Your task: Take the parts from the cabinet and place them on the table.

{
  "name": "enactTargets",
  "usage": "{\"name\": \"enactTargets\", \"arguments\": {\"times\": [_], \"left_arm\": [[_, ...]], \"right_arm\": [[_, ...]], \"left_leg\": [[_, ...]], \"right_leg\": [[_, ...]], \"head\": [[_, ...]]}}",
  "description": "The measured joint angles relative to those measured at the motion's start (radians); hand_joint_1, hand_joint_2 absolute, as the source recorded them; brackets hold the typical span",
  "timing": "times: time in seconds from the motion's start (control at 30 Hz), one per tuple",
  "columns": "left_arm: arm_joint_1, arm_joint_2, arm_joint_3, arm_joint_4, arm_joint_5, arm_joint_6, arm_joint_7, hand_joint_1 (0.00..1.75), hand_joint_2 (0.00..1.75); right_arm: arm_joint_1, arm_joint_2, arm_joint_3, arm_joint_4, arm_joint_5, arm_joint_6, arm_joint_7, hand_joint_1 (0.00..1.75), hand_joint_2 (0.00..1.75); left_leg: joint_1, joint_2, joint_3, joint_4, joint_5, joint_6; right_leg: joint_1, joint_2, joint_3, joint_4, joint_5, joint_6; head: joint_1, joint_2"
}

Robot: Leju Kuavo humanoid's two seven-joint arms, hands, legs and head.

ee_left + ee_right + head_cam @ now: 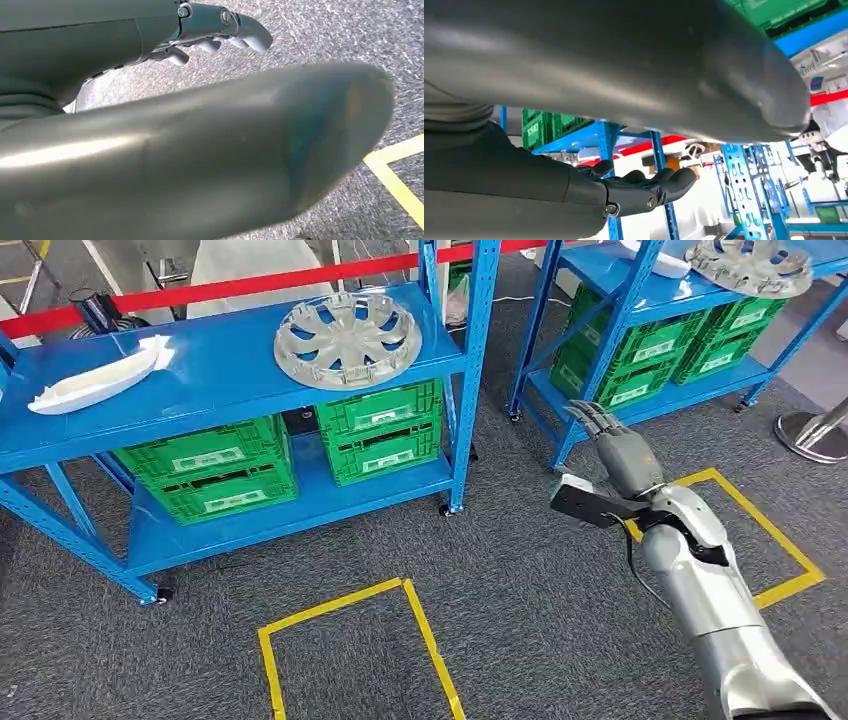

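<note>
1. The right robot hand (612,440) is seen raised over the carpet (520,580), fingers apart, nothing held.
2. The left robot hand (220,35) is seen with fingers apart, empty.
3. A wheel cover (347,338) and white part (95,380) are left lying on the blue cabinet (230,375).

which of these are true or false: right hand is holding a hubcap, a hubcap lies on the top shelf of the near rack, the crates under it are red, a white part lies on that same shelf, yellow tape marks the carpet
1. The right hand holds a hubcap. False: it holds nothing, its fingers stretched out.
2. A silver hubcap lies on the top shelf of the near blue rack. True.
3. The crates under it are red. False: they are green.
4. A white part lies on that same shelf. True.
5. Yellow tape marks the carpet. True.
</note>
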Motion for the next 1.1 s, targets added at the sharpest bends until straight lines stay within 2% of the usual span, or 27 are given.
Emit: {"name": "enactTargets", "arguments": {"times": [0.03, 0.1, 0.13, 0.17, 0.2, 0.27, 0.3, 0.33, 0.37, 0.43, 0.47, 0.5, 0.53, 0.57, 0.6, 0.63, 0.67, 0.73, 0.8, 0.83, 0.87, 0.9, 0.97, 1.0, 1.03, 1.07, 1.1], "left_arm": [[0.001, 0.0, 0.001, 0.0, 0.0, 0.0, 0.0, 0.0, 0.0], [0.0, -0.002, 0.001, 0.0, 0.0, 0.0, 0.0, 0.0, 0.0], [0.0, -0.002, 0.001, 0.0, 0.0, -0.003, -0.001, 0.0, 0.0], [-0.004, -0.002, 0.002, 0.0, 0.0, -0.003, -0.001, 0.0, 0.0], [-0.005, -0.002, 0.002, 0.0, 0.0, -0.004, -0.001, 0.0, 0.0], [-0.004, -0.002, 0.002, 0.0, 0.0, -0.004, 0.0, 0.0, 0.0], [-0.005, 0.0, 0.002, 0.0, 0.0, -0.004, 0.0, 0.0, 0.0], [-0.004, 0.0, 0.003, 0.0, 0.0, -0.004, 0.0, 0.0, 0.0], [-0.005, 0.0, 0.003, 0.0, 0.0, -0.004, 0.0, 0.0, 0.0], [-0.006, 0.0, 0.003, 0.0, 0.002, -0.005, -0.001, 0.0, 0.0], [-0.005, 0.0, 0.003, 0.0, 0.003, -0.005, -0.001, 0.0, 0.0], [-0.002, 0.0, 0.003, 0.0, 0.003, -0.005, -0.001, 0.0, 0.0], [0.0, 0.0, 0.003, 0.0, 0.003, -0.005, -0.001, 0.0, 0.0], [0.001, 0.0, 0.004, 0.0, 0.003, -0.005, -0.001, 0.0, 0.0], [0.001, 0.001, 0.004, 0.0, 0.003, -0.005, -0.001, 0.0, 0.0], [0.0, 0.002, 0.004, 0.0, 0.003, -0.005, -0.001, 0.0, 0.0], [-0.002, 0.001, 0.004, 0.0, 0.003, -0.005, -0.001, 0.0, 0.0], [-0.002, 0.001, 0.004, 0.0, 0.003, -0.005, -0.001, 0.0, 0.0], [0.0, 0.001, 0.005, 0.0, 0.003, -0.005, 0.0, 0.0, 0.0], [0.002, 0.001, 0.006, 0.0, 0.003, -0.005, 0.001, 0.0, 0.0], [0.0, 0.001, 0.007, 0.0, 0.003, -0.005, 0.0, 0.0, 0.0], [-0.002, 0.001, 0.008, 0.0, 0.002, -0.005, 0.0, 0.0, 0.0], [-0.005, 0.001, 0.009, 0.0, 0.002, -0.005, -0.001, 0.0, 0.0], [-0.004, 0.001, 0.009, 0.0, 0.002, -0.005, -0.001, 0.0, 0.0], [-0.003, 0.001, 0.01, 0.0, 0.002, -0.005, -0.001, 0.0, 0.0], [-0.002, 0.001, 0.01, 0.0, 0.002, -0.005, -0.001, 0.0, 0.0], [-0.003, 0.001, 0.01, 0.0, 0.001, -0.005, -0.001, 0.0, 0.0]], "right_arm": [[0.0, -0.002, 0.0, 0.0, 0.0, 0.0, 0.0, 0.0, 0.0], [-0.004, -0.007, 0.0, 0.0, 0.0, 0.0, 0.0, 0.0, 0.0], [-0.005, -0.008, 0.0, 0.0, 0.003, 0.0, 0.0, 0.0, 0.0], [-0.008, -0.008, 0.0, 0.0, 0.006, 0.0, -0.001, 0.0, 0.0], [-0.006, -0.01, 0.001, 0.0, 0.009, 0.001, 0.0, 0.0, 0.0], [-0.006, -0.012, 0.002, 0.0, 0.011, 0.001, -0.001, 0.0, 0.0], [-0.009, -0.012, 0.002, 0.0, 0.011, 0.001, 0.0, 0.0, 0.0], [-0.013, -0.013, 0.002, 0.0, 0.011, 0.001, 0.0, 0.0, 0.0], [-0.016, -0.013, 0.002, 0.0, 0.011, 0.001, 0.0, 0.0, 0.0], [-0.016, -0.013, 0.002, 0.002, 0.011, 0.002, 0.0, 0.0, 0.0], [-0.016, -0.013, 0.002, 0.005, 0.011, 0.003, 0.0, 0.0, 0.0], [-0.016, -0.013, 0.002, 0.007, 0.011, 0.004, 0.0, 0.0, 0.0], [-0.016, -0.013, 0.003, 0.008, 0.011, 0.005, 0.0, 0.0, 0.0], [-0.016, -0.013, 0.003, 0.009, 0.011, 0.005, 0.0, 0.0, 0.0], [-0.017, -0.013, 0.003, 0.009, 0.011, 0.005, -0.001, 0.0, 0.0], [-0.017, -0.013, 0.003, 0.009, 0.01, 0.006, -0.001, 0.0, 0.0], [-0.018, -0.013, 0.003, 0.009, 0.008, 0.007, -0.002, 0.0, 0.0], [-0.02, -0.013, 0.003, 0.01, 0.008, 0.01, -0.002, 0.0, 0.0], [-0.02, -0.013, 0.003, 0.01, 0.006, 0.01, -0.002, 0.0, 0.0], [-0.02, -0.013, 0.003, 0.009, 0.003, 0.011, -0.002, 0.0, 0.0], [-0.021, -0.013, 0.003, 0.01, -0.001, 0.012, -0.006, 0.0, 0.0], [-0.021, -0.013, 0.003, 0.01, -0.006, 0.013, -0.009, 0.0, 0.0], [-0.014, -0.013, 0.003, 0.011, -0.013, 0.017, -0.016, 0.0, 0.0], [-0.01, -0.013, 0.003, 0.012, -0.013, 0.018, -0.017, 0.0, 0.0], [-0.006, -0.013, 0.003, 0.014, -0.013, 0.019, -0.017, 0.0, 0.0], [-0.005, -0.013, 0.003, 0.014, -0.014, 0.02, -0.017, 0.0, 0.0], [-0.007, -0.013, 0.003, 0.014, -0.014, 0.02, -0.017, 0.0, 0.0]], "left_leg": [[0.001, -0.001, 0.006, 0.003, -0.006, -0.002], [0.002, -0.007, 0.018, 0.013, -0.022, -0.01], [0.002, -0.009, 0.018, 0.016, -0.028, -0.015], [-0.003, -0.014, 0.004, 0.024, -0.032, -0.023], [-0.003, -0.017, 0.003, 0.019, -0.03, -0.029], [-0.001, -0.023, 0.006, 0.013, -0.029, -0.036], [-0.003, -0.026, 0.009, 0.016, -0.036, -0.043], [-0.002, -0.016, 0.005, 0.036, -0.047, -0.049], [-0.002, -0.007, -0.022, 0.088, -0.074, -0.054], [0.001, -0.002, -0.115, 0.253, -0.141, -0.059], [0.001, -0.002, -0.152, 0.312, -0.153, -0.06], [0.001, -0.001, -0.171, 0.329, -0.142, -0.06], [0.001, 0.001, -0.165, 0.304, -0.111, -0.059], [0.001, 0.006, -0.136, 0.23, -0.058, -0.056], [0.001, 0.014, -0.105, 0.159, -0.017, -0.053], [0.001, 0.036, -0.056, 0.055, 0.03, -0.047], [-0.009, 0.051, -0.046, 0.029, 0.012, -0.044], [-0.007, 0.036, -0.048, 0.03, 0.016, -0.032], [-0.007, 0.024, -0.047, 0.024, 0.02, -0.017], [0.0, 0.02, -0.039, 0.016, 0.025, -0.01], [0.0, 0.016, -0.037, 0.016, 0.024, -0.005], [0.0, 0.014, -0.038, 0.016, 0.023, 0.0], [-0.003, 0.004, -0.037, 0.016, 0.02, 0.005], [-0.005, 0.0, -0.036, 0.016, 0.019, 0.006], [-0.007, -0.005, -0.033, 0.017, 0.018, 0.007], [-0.008, -0.009, -0.03, 0.017, 0.016, 0.007], [-0.009, -0.013, -0.025, 0.017, 0.013, 0.006]], "right_leg": [[-0.002, 0.0, 0.013, -0.05, 0.046, 0.001], [-0.006, 0.001, 0.087, -0.23, 0.157, 0.002], [-0.006, 0.01, 0.1, -0.255, 0.138, -0.002], [-0.002, 0.016, 0.114, -0.281, 0.13, -0.008], [-0.003, 0.015, 0.112, -0.274, 0.13, -0.016], [0.0, 0.008, 0.113, -0.275, 0.126, -0.026], [-0.006, 0.001, 0.119, -0.281, 0.126, -0.034], [-0.007, -0.005, 0.124, -0.282, 0.124, -0.04], [-0.007, -0.012, 0.127, -0.282, 0.12, -0.045], [-0.005, -0.028, 0.13, -0.282, 0.115, -0.052], [-0.005, -0.035, 0.132, -0.282, 0.114, -0.052], [-0.005, -0.042, 0.135, -0.282, 0.111, -0.052], [-0.005, -0.048, 0.139, -0.282, 0.108, -0.051], [-0.005, -0.054, 0.145, -0.282, 0.105, -0.048], [-0.006, -0.059, 0.151, -0.282, 0.102, -0.045], [-0.005, -0.064, 0.159, -0.282, 0.096, -0.038], [0.003, -0.069, 0.16, -0.28, 0.091, -0.03], [0.004, -0.077, 0.161, -0.284, 0.093, -0.022], [0.002, -0.088, 0.17, -0.293, 0.094, -0.008], [-0.003, -0.069, 0.168, -0.288, 0.085, -0.001], [-0.003, -0.037, 0.154, -0.255, 0.063, 0.001], [-0.004, -0.02, 0.121, -0.19, 0.031, 0.002], [-0.001, -0.01, 0.03, -0.024, -0.03, 0.004], [0.0, -0.01, 0.004, 0.015, -0.031, 0.003], [0.001, -0.01, 0.0, 0.003, -0.003, -0.001], [0.002, -0.01, 0.021, -0.052, 0.038, -0.005], [0.002, -0.009, 0.057, -0.136, 0.088, -0.01]], "head": [[0.0, 0.0], [0.0, 0.0], [-0.001, 0.0], [0.002, 0.0], [0.001, 0.0], [0.0, 0.0], [0.001, 0.0], [-0.001, 0.0], [-0.006, 0.0], [-0.005, 0.0], [-0.006, 0.0], [-0.005, 0.0], [-0.006, 0.0], [-0.005, 0.0], [-0.006, 0.0], [-0.006, 0.0], [-0.007, 0.0], [-0.006, 0.0], [-0.007, 0.0], [-0.005, 0.0], [-0.005, 0.0], [-0.001, 0.0], [0.001, 0.0], [0.001, 0.0], [0.001, 0.0], [0.002, 0.0], [0.001, 0.0]]}}
